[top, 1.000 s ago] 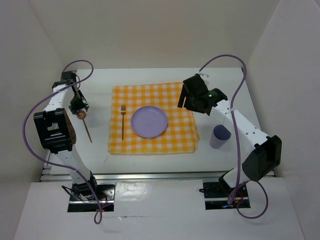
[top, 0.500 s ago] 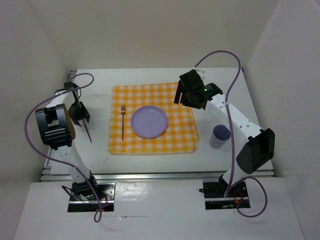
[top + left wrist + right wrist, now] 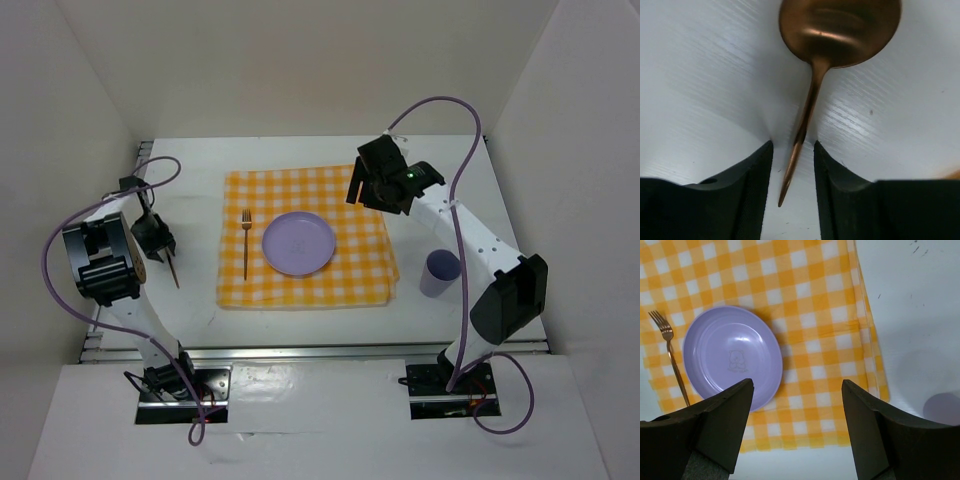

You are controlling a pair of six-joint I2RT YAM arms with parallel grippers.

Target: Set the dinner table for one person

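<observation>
**Left jaws straddling the spoon beside the checked cloth**

The large plain white rectangular dinner table with silver rails is carrying a yellow-and-white checked cloth at its middle. A round lilac plate is sitting at the cloth's centre. A slim copper-coloured metal fork is lying on the cloth's left part. Off the cloth's left edge, a copper-coloured metal spoon is lying on bare tabletop. The left gripper is standing over its handle, jaws parted, with a gap showing on each side. The right gripper is hovering over the cloth's far right part, jaws spread wide around nothing. A lilac cup is standing just off the cloth's right edge.
</observation>
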